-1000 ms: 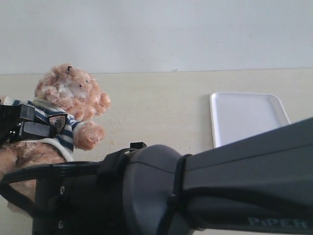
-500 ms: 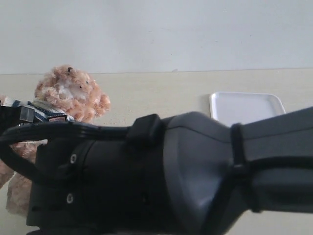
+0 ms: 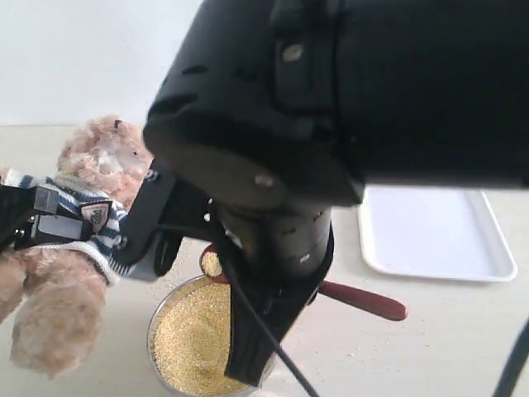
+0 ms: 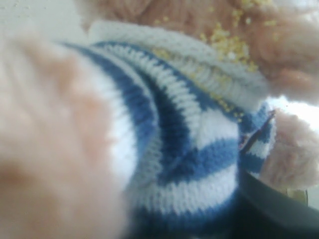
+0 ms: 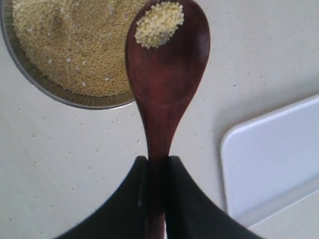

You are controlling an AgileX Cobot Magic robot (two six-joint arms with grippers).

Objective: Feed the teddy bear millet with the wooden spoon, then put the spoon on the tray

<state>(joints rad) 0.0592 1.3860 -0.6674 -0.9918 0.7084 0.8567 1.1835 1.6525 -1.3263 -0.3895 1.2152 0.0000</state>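
The teddy bear sits upright at the left in its striped shirt, with loose millet grains on the collar. My left gripper is shut on its torso. My right gripper is shut on the thin handle of the wooden spoon. The spoon's bowl carries a small heap of millet and hangs at the rim of the metal bowl, which is full of millet. In the exterior view the spoon's bowl is above the metal bowl's far rim. The white tray lies to the right.
My right arm's dark housing fills the upper middle of the exterior view and hides the table behind it. The spoon's handle end sticks out toward the tray. Stray grains dot the beige tabletop.
My right arm has swung up in the exterior view, uncovering the metal bowl, the loaded spoon and the lower part of the tray. The bear and left gripper have stayed put.
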